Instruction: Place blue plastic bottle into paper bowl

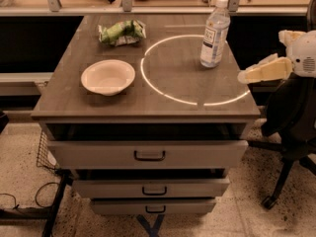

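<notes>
The blue plastic bottle (215, 32) stands upright at the back right of the table top; it is clear with a white cap and a white label. The paper bowl (108, 76) is cream-white, empty, and sits at the front left of the table. My gripper (250, 70) hangs off the table's right edge, to the right of the bottle and a little nearer than it, with its cream fingers pointing left. It is open, empty and apart from the bottle.
A green and white snack bag (122, 32) lies at the back left. A white ring (148, 80) is marked on the grey table top (163, 107). Drawers are below, a railing runs behind, and a dark office chair (291, 127) stands right of the table.
</notes>
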Controlling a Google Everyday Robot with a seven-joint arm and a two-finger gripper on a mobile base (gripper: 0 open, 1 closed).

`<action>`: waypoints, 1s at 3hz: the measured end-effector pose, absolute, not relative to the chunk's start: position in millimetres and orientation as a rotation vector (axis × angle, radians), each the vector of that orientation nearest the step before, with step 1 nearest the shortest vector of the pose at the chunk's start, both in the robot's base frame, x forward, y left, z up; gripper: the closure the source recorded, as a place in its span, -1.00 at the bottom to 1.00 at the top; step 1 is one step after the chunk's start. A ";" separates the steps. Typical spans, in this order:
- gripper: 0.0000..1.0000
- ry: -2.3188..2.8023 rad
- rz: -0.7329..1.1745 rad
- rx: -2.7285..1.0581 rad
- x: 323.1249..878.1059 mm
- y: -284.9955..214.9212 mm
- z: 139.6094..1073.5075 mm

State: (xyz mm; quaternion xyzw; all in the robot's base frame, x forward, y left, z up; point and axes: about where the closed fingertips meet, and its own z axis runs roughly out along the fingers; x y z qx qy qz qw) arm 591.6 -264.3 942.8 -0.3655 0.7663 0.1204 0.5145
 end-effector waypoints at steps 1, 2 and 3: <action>-1.00 1.842 0.289 -0.879 591.5 -264.2 942.8; -1.00 1.774 0.306 -0.872 596.3 -257.4 946.1; -1.00 1.643 0.379 -0.864 620.3 -238.8 954.8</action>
